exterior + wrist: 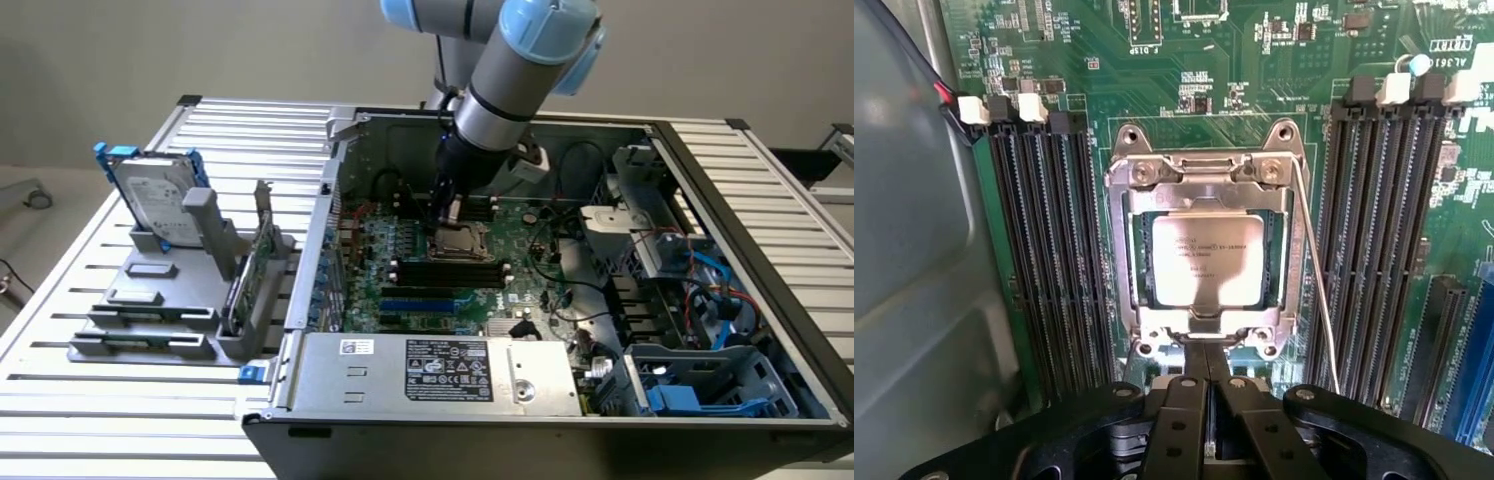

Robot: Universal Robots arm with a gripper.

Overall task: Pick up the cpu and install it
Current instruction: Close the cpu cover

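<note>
The gripper (1209,352) hangs over the motherboard (1154,60) inside the open computer case (694,150), its two black fingers (1184,420) pressed together with nothing between them. The cpu (1206,262) lies flat in the metal-framed socket (1122,250), silver top and printed marking facing up, seated within the frame opening. The closed fingertips sit at the frame's edge, just beside the cpu; contact with the frame cannot be confirmed. A thin wire lever (1316,290) runs along one side of the socket. Black memory slots (1049,250) flank the socket on both sides. On the slatted table (80,400), at the exterior view's left, a hard drive (158,200) in blue rails stands upright in a grey rack (147,290), well apart from the case
</note>
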